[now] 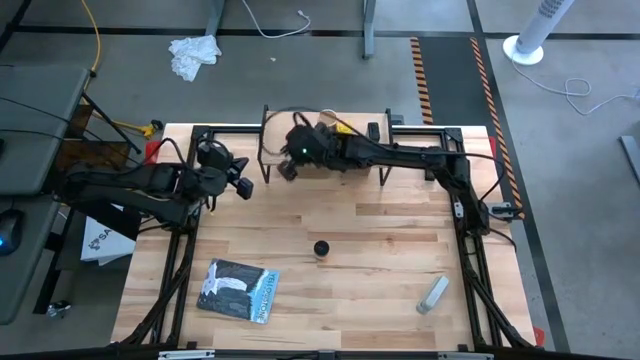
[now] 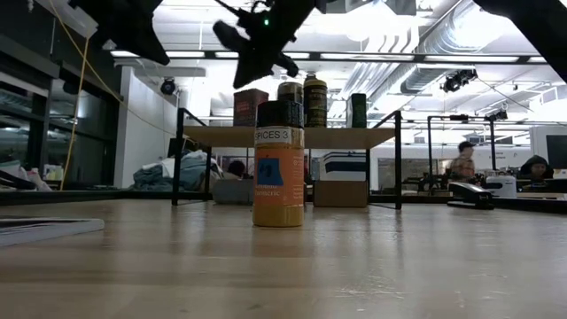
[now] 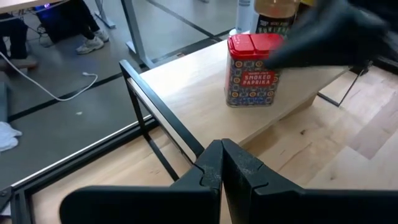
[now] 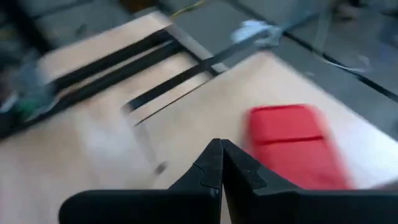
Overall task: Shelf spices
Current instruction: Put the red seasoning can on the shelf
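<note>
Right hand [image 1: 283, 168] hovers closed above shelf [image 1: 285, 140], left hand [image 1: 243, 186] alongside

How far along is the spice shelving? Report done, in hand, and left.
Done: four containers stand on the shelf, the red tin among them. In hand: nothing; the right gripper hangs over the shelf by the red tin, the left gripper beside the shelf's end, both jaws shut and empty. Left: the yellow jar, upright on the table.
</note>
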